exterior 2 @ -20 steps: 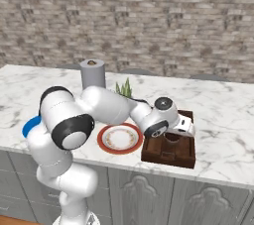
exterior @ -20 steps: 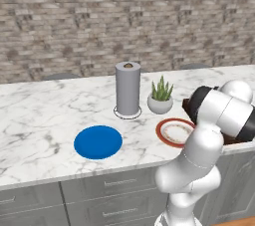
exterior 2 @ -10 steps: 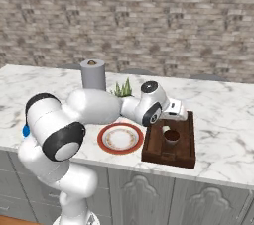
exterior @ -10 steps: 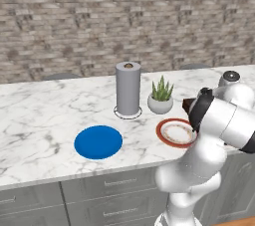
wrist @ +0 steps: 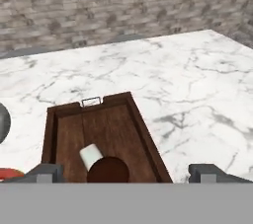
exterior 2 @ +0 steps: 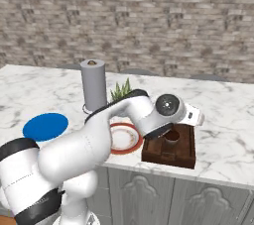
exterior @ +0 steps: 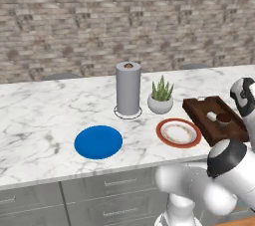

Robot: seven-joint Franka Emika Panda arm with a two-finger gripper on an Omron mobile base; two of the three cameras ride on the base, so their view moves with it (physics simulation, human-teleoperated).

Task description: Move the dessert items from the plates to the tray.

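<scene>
The dark wooden tray [wrist: 106, 127] lies just below my gripper [wrist: 126, 173], which is open with nothing between its fingertips [wrist: 47, 172]. In the tray sit both dessert items side by side: the pale cream cube [wrist: 90, 155] and the dark chocolate cupcake [wrist: 108, 171]. From the left base the tray [exterior: 201, 106] holds the cube [exterior: 211, 116] and the cupcake [exterior: 223, 118]. The orange-rimmed plate [exterior: 178, 132] and the blue plate [exterior: 98, 142] are both bare. In the right base view my arm arches over the orange-rimmed plate [exterior 2: 124, 138] to the tray [exterior 2: 183, 150], where the cupcake [exterior 2: 172, 136] shows.
A grey paper-towel roll [exterior: 128, 89] on a thin ring base and a small potted plant [exterior: 161, 96] stand behind the plates. Open marble counter [wrist: 197, 80] stretches beyond and right of the tray. A brick wall backs the counter.
The arm has swung right and stayed over the tray, which now shows in the left base view with both treats in it. The jaws have stayed open.
</scene>
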